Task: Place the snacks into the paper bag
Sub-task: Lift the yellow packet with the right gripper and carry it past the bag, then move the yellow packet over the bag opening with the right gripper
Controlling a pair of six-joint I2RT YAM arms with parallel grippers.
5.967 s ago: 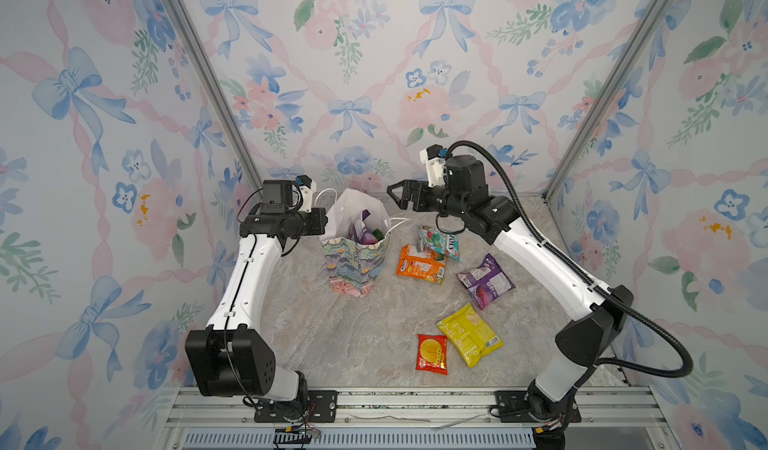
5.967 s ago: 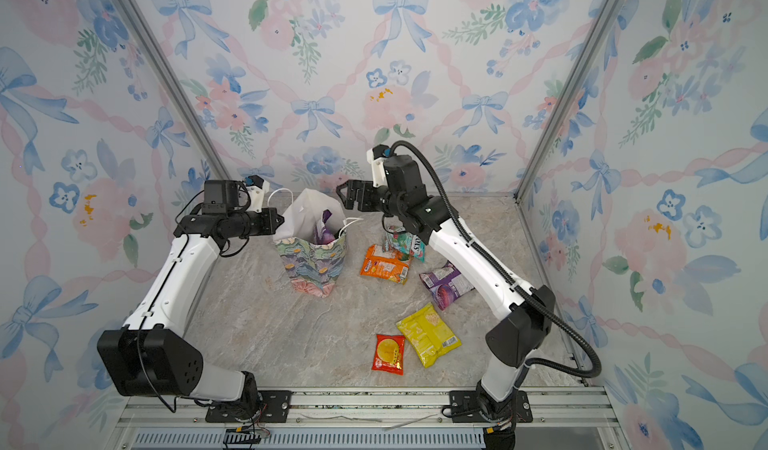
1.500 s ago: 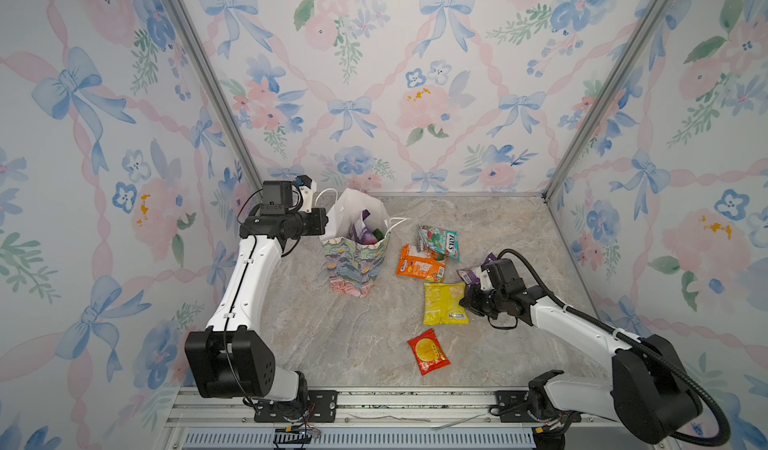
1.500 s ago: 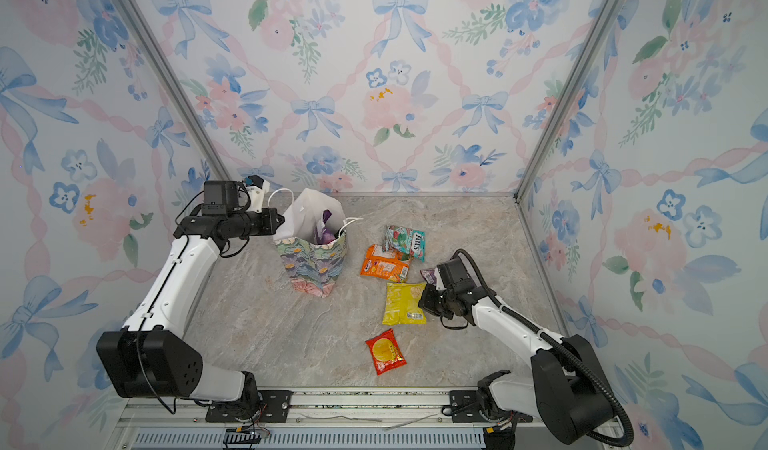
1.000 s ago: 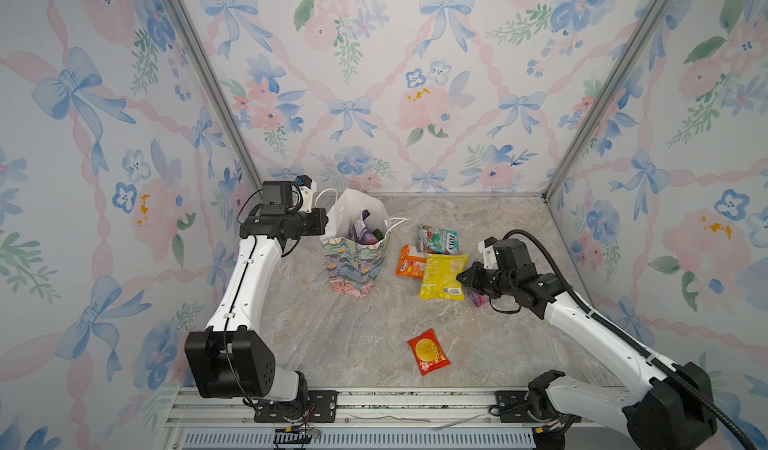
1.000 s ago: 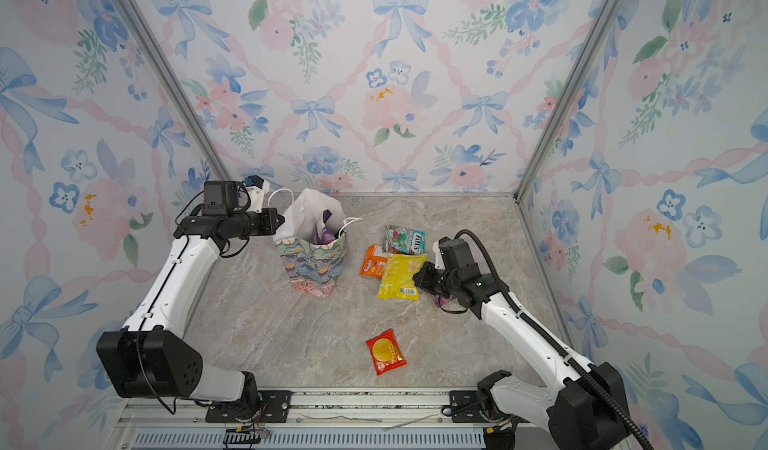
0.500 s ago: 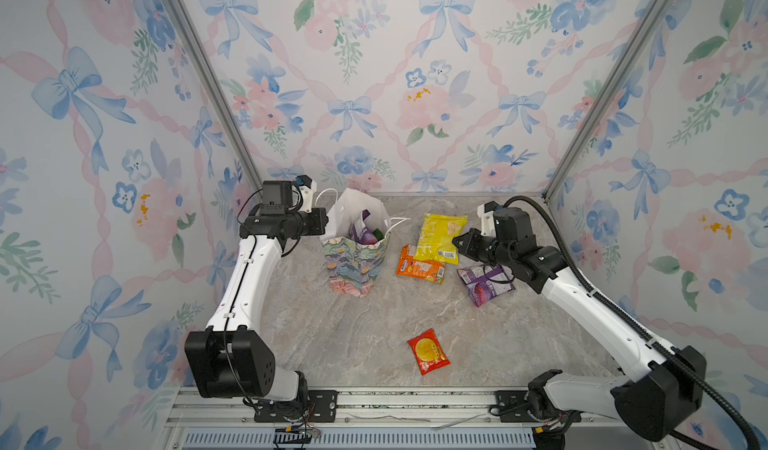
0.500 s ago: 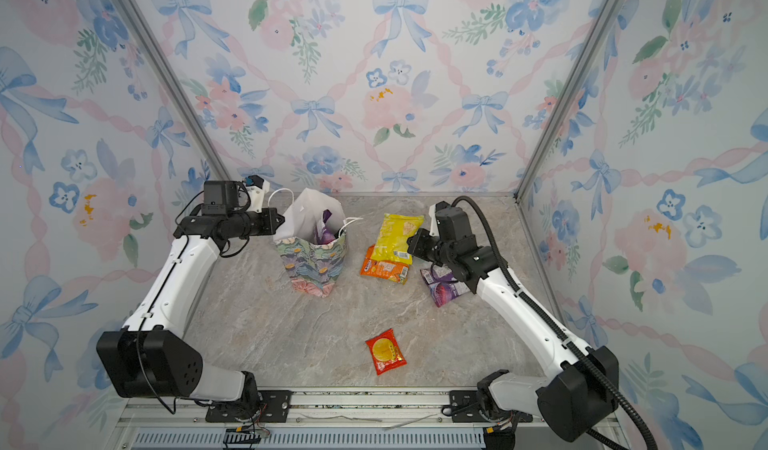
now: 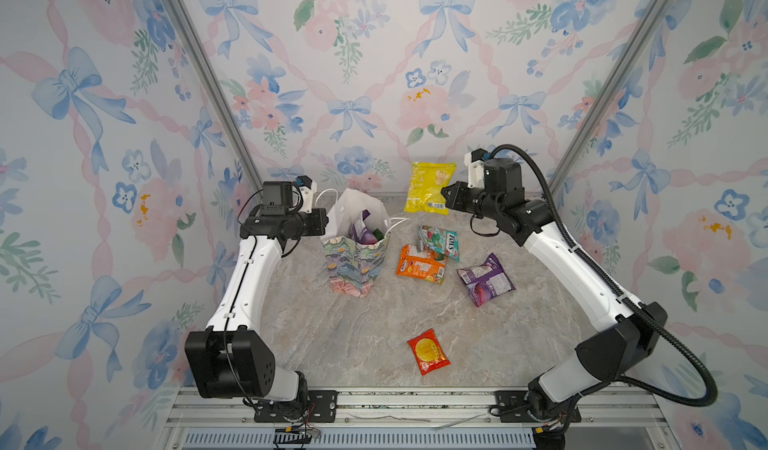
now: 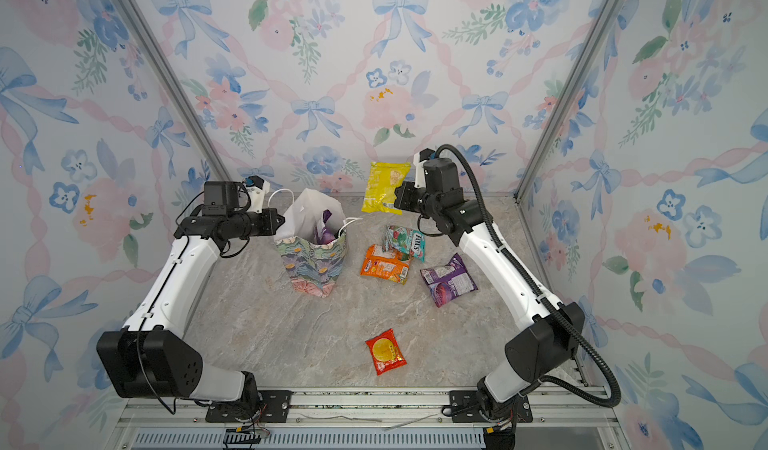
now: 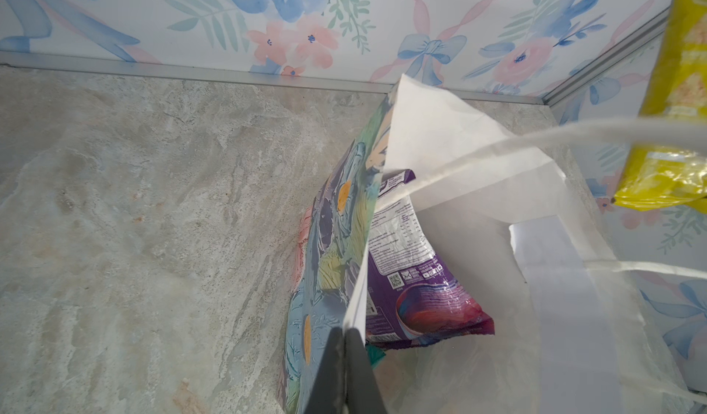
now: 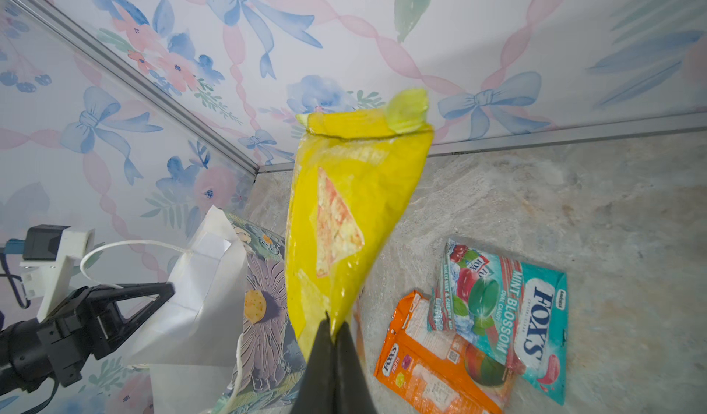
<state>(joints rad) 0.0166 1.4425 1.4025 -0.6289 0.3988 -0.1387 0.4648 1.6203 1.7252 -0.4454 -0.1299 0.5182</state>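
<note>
The paper bag [image 9: 356, 261] [image 10: 316, 261] stands upright with a purple packet [image 11: 417, 278] inside. My left gripper [image 9: 326, 225] [image 11: 346, 339] is shut on the bag's left rim. My right gripper [image 9: 444, 196] [image 12: 333, 326] is shut on a corner of the yellow packet [image 9: 428, 186] [image 10: 384, 186] [image 12: 344, 217], which hangs in the air to the right of the bag's mouth. On the table lie a teal FOX'S packet [image 9: 440, 241] [image 12: 509, 309], an orange packet [image 9: 420, 264] [image 12: 432, 370], a purple packet [image 9: 485, 279] and a small red packet [image 9: 428, 350].
Flowered walls close the back and both sides, with metal corner posts [image 9: 208, 82] [image 9: 615, 82]. The bag's white cord handles [image 11: 535, 140] [image 12: 126, 245] arch over its mouth. A metal rail [image 9: 374, 402] runs along the front edge.
My right gripper has lifted the yellow packet off the table and carried it up and back toward the bag. The left gripper has kept its hold on the bag's rim.
</note>
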